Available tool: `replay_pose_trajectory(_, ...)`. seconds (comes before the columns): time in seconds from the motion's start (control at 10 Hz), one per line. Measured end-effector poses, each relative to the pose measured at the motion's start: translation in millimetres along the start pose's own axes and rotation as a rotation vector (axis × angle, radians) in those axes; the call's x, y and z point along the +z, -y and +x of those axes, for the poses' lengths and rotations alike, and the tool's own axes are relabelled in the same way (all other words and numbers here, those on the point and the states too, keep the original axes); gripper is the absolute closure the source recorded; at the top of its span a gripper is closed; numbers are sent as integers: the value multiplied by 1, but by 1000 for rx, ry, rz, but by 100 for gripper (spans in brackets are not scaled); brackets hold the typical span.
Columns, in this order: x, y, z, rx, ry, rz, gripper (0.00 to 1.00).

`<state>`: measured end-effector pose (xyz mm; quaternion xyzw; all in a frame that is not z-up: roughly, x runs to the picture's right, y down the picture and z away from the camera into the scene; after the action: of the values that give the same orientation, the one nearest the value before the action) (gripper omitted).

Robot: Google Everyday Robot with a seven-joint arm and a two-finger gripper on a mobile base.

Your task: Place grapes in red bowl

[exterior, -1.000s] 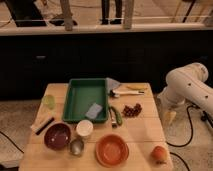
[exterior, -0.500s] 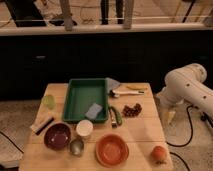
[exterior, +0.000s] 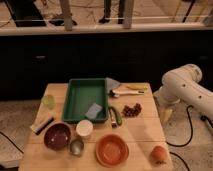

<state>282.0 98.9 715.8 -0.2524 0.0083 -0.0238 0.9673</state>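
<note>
The grapes (exterior: 131, 110), a small dark maroon bunch, lie on the wooden table (exterior: 145, 132) right of centre, just right of a green tray. The red bowl (exterior: 112, 149), orange-red and empty, sits near the front edge, in front of and left of the grapes. A darker maroon bowl (exterior: 57, 136) sits at the front left. My white arm comes in from the right. The gripper (exterior: 165, 116) hangs down beside the table's right edge, right of the grapes and apart from them, holding nothing that I can see.
The green tray (exterior: 85, 97) holds a grey-blue packet (exterior: 93, 111). A white cup (exterior: 84, 128) and a metal cup (exterior: 76, 147) stand between the bowls. A green oblong item (exterior: 116, 116) lies left of the grapes. An orange fruit (exterior: 159, 154) sits front right.
</note>
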Motion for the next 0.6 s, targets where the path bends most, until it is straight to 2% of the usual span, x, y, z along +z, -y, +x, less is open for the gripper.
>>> replay_pose_trajectory(0.2,5,4,-6,-26,-1,6,20)
replay_pose_trajectory(0.6,12,15,-2,-64,-7,30,20)
